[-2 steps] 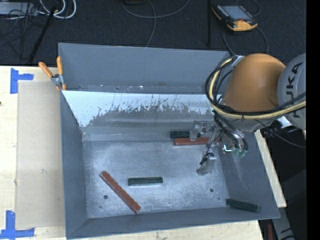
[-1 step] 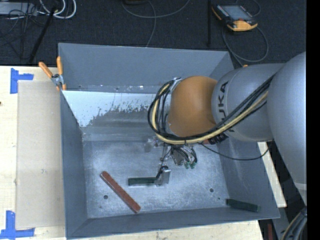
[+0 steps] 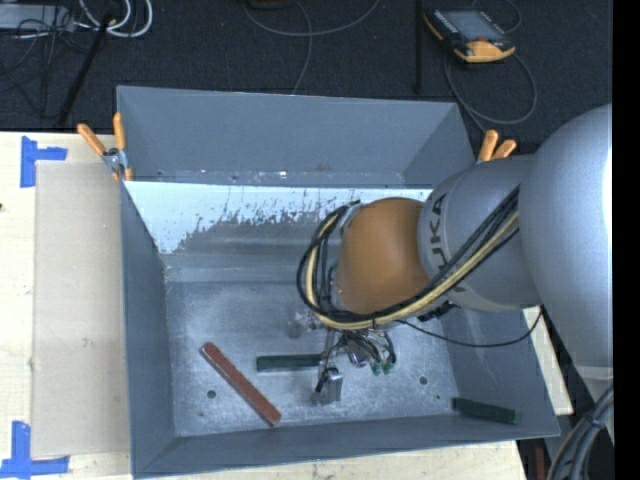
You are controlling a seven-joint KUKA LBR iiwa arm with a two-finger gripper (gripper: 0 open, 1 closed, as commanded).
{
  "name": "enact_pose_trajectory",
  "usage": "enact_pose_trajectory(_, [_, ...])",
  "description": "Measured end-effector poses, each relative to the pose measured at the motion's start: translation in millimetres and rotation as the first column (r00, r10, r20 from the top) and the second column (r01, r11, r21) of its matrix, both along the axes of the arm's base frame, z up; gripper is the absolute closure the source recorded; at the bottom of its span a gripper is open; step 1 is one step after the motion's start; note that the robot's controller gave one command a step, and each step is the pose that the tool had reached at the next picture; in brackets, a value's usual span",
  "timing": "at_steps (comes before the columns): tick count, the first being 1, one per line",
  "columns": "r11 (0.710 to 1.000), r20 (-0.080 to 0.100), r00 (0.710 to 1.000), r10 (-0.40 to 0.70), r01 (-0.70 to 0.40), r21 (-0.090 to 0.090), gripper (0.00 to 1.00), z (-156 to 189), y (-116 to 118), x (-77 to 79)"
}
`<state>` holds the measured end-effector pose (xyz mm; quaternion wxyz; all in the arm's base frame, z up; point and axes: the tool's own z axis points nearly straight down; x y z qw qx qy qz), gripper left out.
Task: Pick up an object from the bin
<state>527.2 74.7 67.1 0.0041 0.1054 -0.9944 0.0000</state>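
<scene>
Down near the middle of the bin [image 3: 200,258], a touch toward 5 o'clock from the floor's centre, the gripper [image 3: 332,378] hangs low over the speckled grey floor. It sits below the arm's orange cover [image 3: 380,253] and a loop of yellow and black cables [image 3: 318,268], and the arm [image 3: 540,228] reaches in from 3 o'clock. The wrist and its wiring crowd the view, so I cannot tell whether the gripper is open or closed, and nothing can be seen held in it. The nearest thing is a dark green bar [image 3: 288,364], slim and straight. It lies flat on the floor and runs out from the gripper toward 9 o'clock. Its near end comes right up beside the gripper's tip, though I cannot tell whether the two touch. Farther out at 8 o'clock lies a reddish-brown flat stick [image 3: 240,383]. It is set on a slant from 10 o'clock down to 4 o'clock, and its lower end stops near the front wall. The stick is close to the bar's far end but apart from it. A second dark green piece [image 3: 485,409], also a slim bar, rests well apart from the rest. It lies at 4 o'clock, by the bin's right wall near the front corner.
</scene>
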Motion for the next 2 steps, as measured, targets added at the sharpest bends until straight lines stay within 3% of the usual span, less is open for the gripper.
enact_pose_trajectory(1, [1.000, 0.007, 1.000, -0.001, 0.001, 0.001, 1.00, 2.5, 0.1, 2.5])
enact_pose_trajectory(2, [1.000, 0.018, 1.000, -0.003, 0.003, 0.002, 1.00, 192.6, 8.7, 7.5])
